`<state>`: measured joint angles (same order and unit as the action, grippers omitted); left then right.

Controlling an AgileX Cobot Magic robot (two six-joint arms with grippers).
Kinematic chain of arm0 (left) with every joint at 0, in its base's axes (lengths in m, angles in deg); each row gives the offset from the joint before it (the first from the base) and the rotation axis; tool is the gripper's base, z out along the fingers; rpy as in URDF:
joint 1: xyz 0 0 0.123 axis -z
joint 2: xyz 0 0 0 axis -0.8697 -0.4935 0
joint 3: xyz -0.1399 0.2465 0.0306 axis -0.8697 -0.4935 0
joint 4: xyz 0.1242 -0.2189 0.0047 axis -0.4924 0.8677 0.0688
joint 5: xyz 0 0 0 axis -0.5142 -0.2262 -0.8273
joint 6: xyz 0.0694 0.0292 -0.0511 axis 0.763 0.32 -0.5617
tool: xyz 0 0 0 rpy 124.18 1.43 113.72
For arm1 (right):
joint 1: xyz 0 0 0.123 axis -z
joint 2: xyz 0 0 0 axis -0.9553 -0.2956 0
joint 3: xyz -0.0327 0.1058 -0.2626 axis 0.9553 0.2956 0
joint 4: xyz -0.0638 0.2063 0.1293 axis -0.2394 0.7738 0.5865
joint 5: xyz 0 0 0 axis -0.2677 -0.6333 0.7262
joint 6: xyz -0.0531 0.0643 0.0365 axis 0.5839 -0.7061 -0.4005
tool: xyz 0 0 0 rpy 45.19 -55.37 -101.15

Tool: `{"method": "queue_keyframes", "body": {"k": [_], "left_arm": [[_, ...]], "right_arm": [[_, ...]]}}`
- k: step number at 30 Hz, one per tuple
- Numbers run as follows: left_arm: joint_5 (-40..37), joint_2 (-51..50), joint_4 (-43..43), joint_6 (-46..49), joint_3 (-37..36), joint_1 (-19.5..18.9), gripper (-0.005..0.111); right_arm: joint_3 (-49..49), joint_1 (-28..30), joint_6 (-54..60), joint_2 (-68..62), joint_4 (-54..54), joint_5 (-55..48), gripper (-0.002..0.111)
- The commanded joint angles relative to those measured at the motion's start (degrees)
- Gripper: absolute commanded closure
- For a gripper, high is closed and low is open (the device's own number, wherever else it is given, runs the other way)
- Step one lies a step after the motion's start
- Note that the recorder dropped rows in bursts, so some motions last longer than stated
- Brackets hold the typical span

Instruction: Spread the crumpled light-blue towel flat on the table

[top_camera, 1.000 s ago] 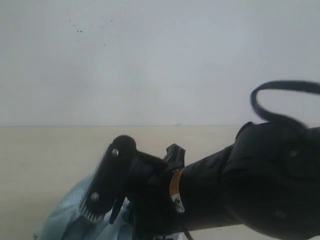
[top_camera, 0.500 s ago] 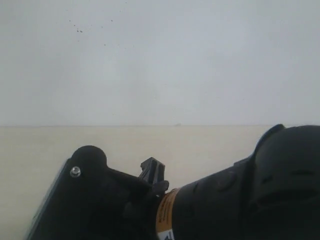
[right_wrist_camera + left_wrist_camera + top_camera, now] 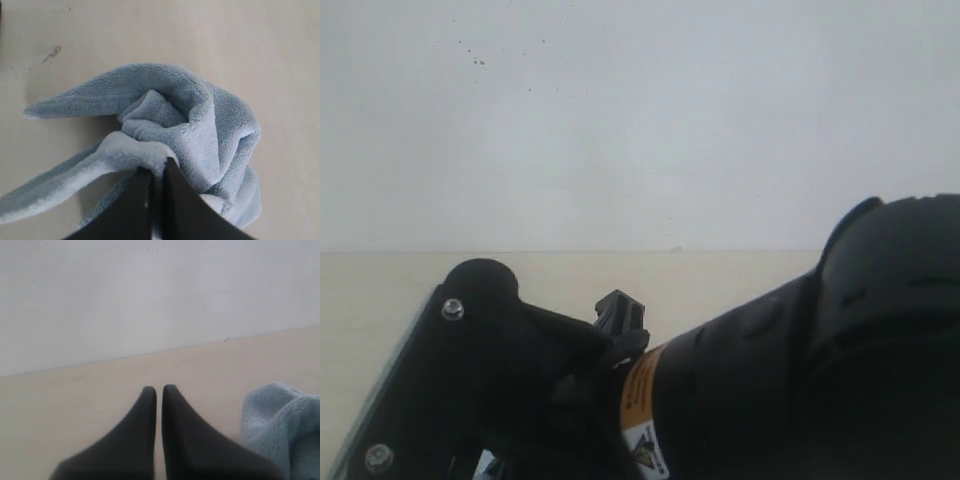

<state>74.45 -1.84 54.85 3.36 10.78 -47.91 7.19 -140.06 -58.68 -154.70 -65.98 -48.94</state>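
Filling the lower half of the exterior view, one black arm (image 3: 770,380) hid the single towel (image 3: 200,120), which only the wrist views showed: pale blue, fleecy, bunched in twisted folds on the table (image 3: 260,40), the right gripper (image 3: 157,167) pinching a fold, the left gripper (image 3: 159,388) closed empty nearby.

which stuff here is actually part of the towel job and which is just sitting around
Part of the job:
- light-blue towel, crumpled
- table it lies on
- right pincer, shut on a fold of the towel
- left pincer, shut and empty, near the towel

Just there:
- white wall
- small dark scuff on the table
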Motion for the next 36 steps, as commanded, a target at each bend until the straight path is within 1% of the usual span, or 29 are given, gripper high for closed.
{"method": "queue_keyframes", "body": {"k": [1, 3, 4, 6, 8, 10, 15, 17, 19, 20, 21, 22, 24, 25, 26, 27, 28, 29, 30, 34, 35, 36], "left_arm": [[1.1, 0.2, 0.1, 0.7, -0.2, 0.2, 0.103], [3.2, 0.2, 0.4, -0.5, -0.2, 0.2, 0.103], [4.6, 0.2, 1.2, -3.4, -0.2, 0.2, 0.103], [7.7, 0.2, 6.7, -12.4, -0.2, 0.2, 0.103], [9.6, 0.2, 14.0, -25.0, -0.2, 0.2, 0.103], [8.1, 0.2, 15.0, -30.6, -0.2, 0.2, 0.103], [3.1, 0.2, 17.1, -32.1, -0.2, 0.2, 0.103], [0.8, 0.2, 21.0, -32.8, -0.2, 0.2, 0.103], [-2.7, 0.2, 25.5, -30.1, -0.2, 0.2, 0.103], [-5.0, 0.2, 28.9, -25.7, -0.2, 0.4, 0.103], [-6.9, 0.2, 34.0, -18.5, -0.1, 0.9, 0.103], [-8.1, 0.2, 40.2, -8.8, 0.2, 1.2, 0.103], [-10.7, 0.2, 59.8, 14.4, 0.6, 2.1, 0.103], [-12.9, 0.2, 68.3, 24.2, 0.6, 2.1, 0.103], [-15.8, 0.2, 77.9, 36.2, 0.6, 2.1, 0.103], [-19.2, 0.2, 85.3, 46.0, 0.6, 2.1, 0.103], [-21.8, 0.2, 89.2, 51.9, 0.6, 2.1, 0.103], [-24.5, 0.2, 92.0, 57.3, 0.6, 2.1, 0.103], [-26.2, 0.2, 93.2, 60.1, 0.6, 2.1, 0.103], [-30.4, -0.4, 91.3, 65.3, 0.6, 2.1, 0.103], [-32.1, -1.6, 90.7, 67.3, 0.6, 2.1, 0.101], [-33.7, -3.0, 89.9, 68.9, 0.6, 2.1, 0.098]], "right_arm": [[-0.4, 0.0, -0.4, 0.6, -0.3, -1.4, 0.107], [-0.4, 0.0, -0.4, 0.6, -0.3, -1.4, 0.107], [-0.4, 0.0, -0.4, 0.6, -0.3, -1.2, 0.107], [-0.4, 0.0, -0.4, 0.6, -0.3, -0.9, 0.107], [-0.4, 0.0, -0.2, 0.6, -0.4, 0.1, 0.107], [-0.4, 0.0, -0.2, 0.6, -0.5, 1.4, 0.107], [-0.4, 0.0, 0.4, -0.2, -0.8, 4.0, 0.107], [-1.3, 0.1, 0.4, -0.9, -1.4, 4.8, 0.107], [-3.2, 0.5, 0.4, -1.9, -1.4, 4.4, 0.107], [-4.3, 0.5, 0.7, -2.3, -1.4, 3.8, 0.107], [-5.6, 0.5, 1.4, -3.1, -1.6, 3.1, 0.107], [-7.0, 0.5, 2.0, -3.8, -1.6, 2.5, 0.107], [-9.2, 0.5, 1.9, -5.5, -1.6, 1.8, 0.107], [-10.3, 0.5, 1.9, -6.3, -1.6, 1.5, 0.107], [-11.2, 0.5, 1.9, -6.8, -1.6, 1.2, 0.107], [-11.8, 0.5, 1.9, -7.5, -1.6, 1.0, 0.107], [-12.4, 0.5, 2.1, -7.8, -1.6, 0.9, 0.107], [-12.6, 0.5, 2.1, -8.1, -1.6, 1.0, 0.107], [-12.7, 0.5, 2.3, -8.1, -1.6, 1.0, 0.107], [-14.6, 0.8, 2.6, -8.3, -2.7, -0.2, 0.107], [-15.3, 1.1, 2.6, -8.3, -2.7, -1.1, 0.107], [-16.2, 1.7, 2.6, -8.4, -2.7, -1.9, 0.107]]}}
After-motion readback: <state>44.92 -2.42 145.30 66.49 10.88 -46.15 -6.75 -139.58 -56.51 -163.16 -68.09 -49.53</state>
